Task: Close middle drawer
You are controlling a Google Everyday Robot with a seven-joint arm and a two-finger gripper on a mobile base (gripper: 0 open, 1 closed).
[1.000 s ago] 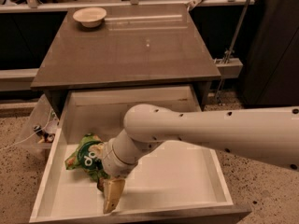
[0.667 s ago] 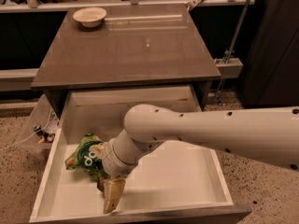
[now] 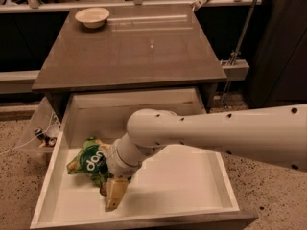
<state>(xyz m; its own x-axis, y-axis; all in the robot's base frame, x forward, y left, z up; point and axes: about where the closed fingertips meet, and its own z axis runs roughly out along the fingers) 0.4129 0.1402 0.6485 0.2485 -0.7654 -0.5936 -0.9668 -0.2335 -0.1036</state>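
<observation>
The middle drawer [image 3: 192, 181] stands pulled far out below the grey-brown cabinet top [image 3: 129, 51], its off-white floor and walls showing and its front panel [image 3: 144, 222] at the bottom edge. A green snack bag [image 3: 88, 162] lies in its left half. My gripper [image 3: 115, 198] hangs down inside the drawer just right of the bag, its tan fingers pointing at the floor close behind the front panel. My white arm [image 3: 216, 133] reaches in from the right across the drawer.
A pale bowl [image 3: 92, 16] sits at the back left of the cabinet top. A clear bin with small items [image 3: 41, 135] stands on the speckled floor left of the drawer. A metal stand [image 3: 237, 42] and dark furniture are at the right.
</observation>
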